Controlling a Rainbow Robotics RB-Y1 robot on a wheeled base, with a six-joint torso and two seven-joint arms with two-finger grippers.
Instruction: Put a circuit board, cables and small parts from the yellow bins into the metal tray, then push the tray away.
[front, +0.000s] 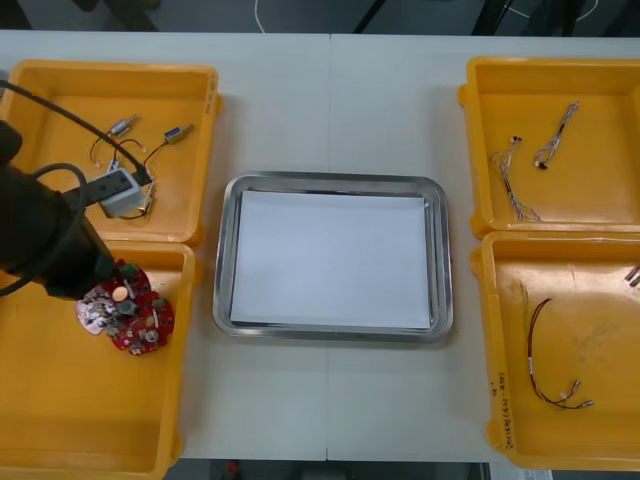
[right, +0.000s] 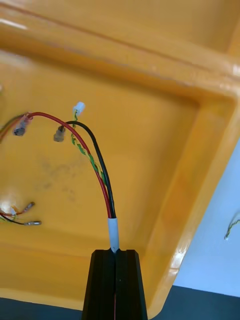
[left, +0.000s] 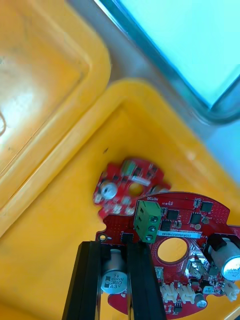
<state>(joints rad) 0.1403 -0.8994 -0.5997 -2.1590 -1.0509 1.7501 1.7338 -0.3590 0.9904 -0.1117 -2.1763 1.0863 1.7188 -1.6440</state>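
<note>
Light table (front: 330, 400) carries a white-lined tray (front: 222, 260) at centre, between yellow bins. In the near-left bin (front: 60, 400) the left gripper (left: 114, 248) is clamped on the edge of a red board (left: 185, 220), which partly covers a second board (left: 127, 182). The right gripper (right: 116, 252), fingers together, pinches a red, black and green-yellow cable (right: 95, 160) above a bin (right: 165, 150)

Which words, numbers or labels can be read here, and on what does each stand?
"MOTOR": white print on the red circuit board held by the left gripper, beside its green connector.
"63V": on the silver cylinder between that gripper's fingers.
White strip on the board: a long printed code. Handwriting on the near right yellow bin's rim: too small to read.
Right gripper's cable: no text.
</note>
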